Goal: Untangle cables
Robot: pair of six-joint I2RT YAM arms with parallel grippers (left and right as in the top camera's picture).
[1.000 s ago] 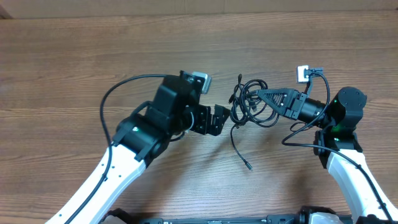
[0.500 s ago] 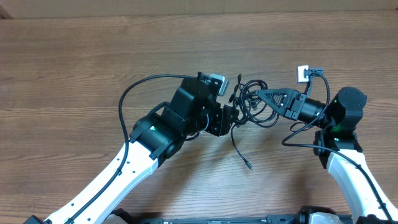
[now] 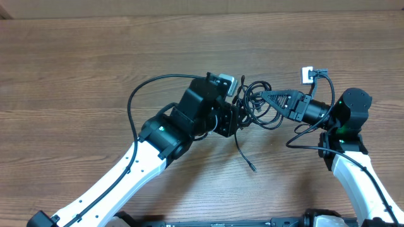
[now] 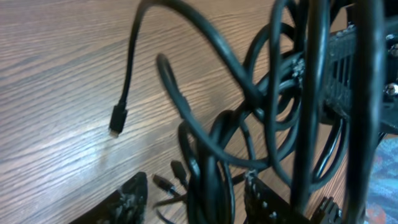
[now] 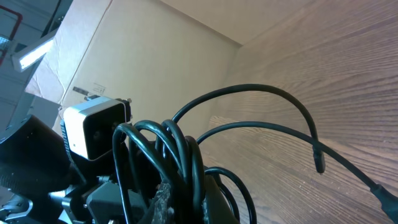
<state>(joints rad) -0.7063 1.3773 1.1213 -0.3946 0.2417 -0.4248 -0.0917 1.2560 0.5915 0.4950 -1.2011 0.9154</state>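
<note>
The cables are a bunch of thin black loops in the middle of the table, hanging from my right gripper, which is shut on several strands. One loose end trails toward the front and ends in a small plug. My left gripper is pushed into the bunch's left side. In the left wrist view its fingers stand apart around a few cable strands, with wood showing between the left finger and the strands. In the right wrist view the cable loops rise out of the shut right gripper.
The wooden table spreads out to the left and back. The left arm's own thick black cable arcs out to its left. A white camera block sits on the right wrist. A free plug end hangs just over the wood.
My left arm has moved right into the cable bunch and its jaws have narrowed around some strands. The right arm and its grip have not moved.
</note>
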